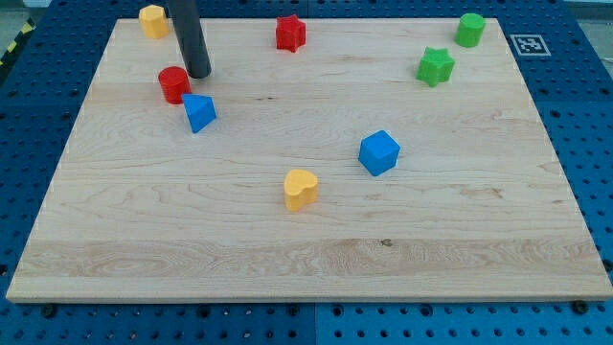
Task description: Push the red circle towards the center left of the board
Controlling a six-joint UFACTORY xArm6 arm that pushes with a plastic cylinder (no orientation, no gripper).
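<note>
The red circle stands on the wooden board near the view's upper left. My tip rests on the board just to the right of the red circle and slightly above it, very close to it or touching it. A blue triangle-like block lies just below and to the right of the red circle, close to it.
A yellow block sits at the top left corner. A red star is at the top middle. A green star and a green cylinder are at the top right. A blue cube and a yellow heart lie mid-board.
</note>
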